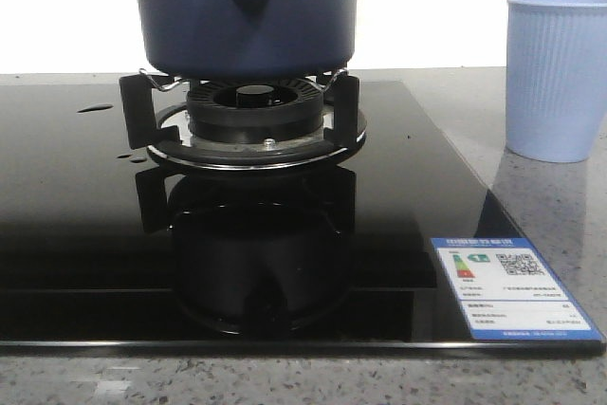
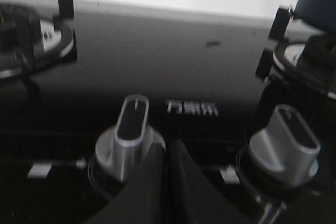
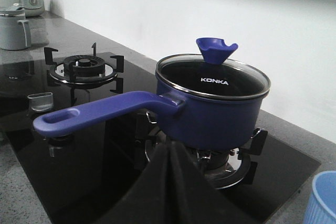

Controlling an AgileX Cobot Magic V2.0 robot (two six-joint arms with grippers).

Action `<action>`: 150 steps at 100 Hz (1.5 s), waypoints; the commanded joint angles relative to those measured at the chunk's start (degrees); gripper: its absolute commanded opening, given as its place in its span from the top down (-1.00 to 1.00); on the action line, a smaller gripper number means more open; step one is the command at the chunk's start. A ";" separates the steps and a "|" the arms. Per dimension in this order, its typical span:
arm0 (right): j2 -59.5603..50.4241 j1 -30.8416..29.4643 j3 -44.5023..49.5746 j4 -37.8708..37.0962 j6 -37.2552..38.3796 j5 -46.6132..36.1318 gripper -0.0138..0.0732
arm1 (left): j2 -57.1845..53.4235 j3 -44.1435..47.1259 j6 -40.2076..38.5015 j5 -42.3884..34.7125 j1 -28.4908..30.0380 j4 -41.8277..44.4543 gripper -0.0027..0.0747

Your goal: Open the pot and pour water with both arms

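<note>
Lidded pot on the burner, both tools closed and holding nothing.

In the front view the pot (image 1: 245, 11) sits on the burner (image 1: 254, 111) at 12 o'clock, on the black hob (image 1: 85, 225), with the cup (image 1: 556, 78) at 3 o'clock on the grey surface (image 1: 455, 101), well apart from it. The right wrist view shows the glass lid (image 3: 212, 77) still on the pot, its blue knob (image 3: 216, 49) upright, and the long handle (image 3: 100, 111) reaching out over the hob. The right tool (image 3: 169, 153) hangs near the pot, its fingers pressed together. The left tool (image 2: 167, 153) is likewise closed, between two silver dials (image 2: 129, 135).
</note>
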 commanded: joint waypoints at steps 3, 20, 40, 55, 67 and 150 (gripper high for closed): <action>0.34 0.05 -1.62 2.65 -0.05 1.69 0.84 | -1.51 1.91 -1.19 0.24 0.12 -0.17 0.98; 0.34 0.05 -1.62 2.65 -0.05 1.69 0.84 | -1.51 1.91 -1.19 1.69 0.12 -0.20 0.98; 0.34 0.05 -1.62 2.65 -0.05 1.69 0.84 | -1.51 1.91 -1.19 1.69 0.12 -0.20 0.98; 0.34 0.05 -1.62 2.65 -0.05 1.69 0.84 | -1.51 1.91 -1.19 1.69 0.12 -0.20 0.98; 0.34 0.05 -1.62 2.65 -0.05 1.69 0.84 | -1.51 1.91 -1.19 1.69 0.12 -0.20 0.98; 0.57 0.05 -0.55 -2.32 -0.05 22.99 0.84 | -1.51 1.91 -1.19 1.69 0.12 -0.20 0.98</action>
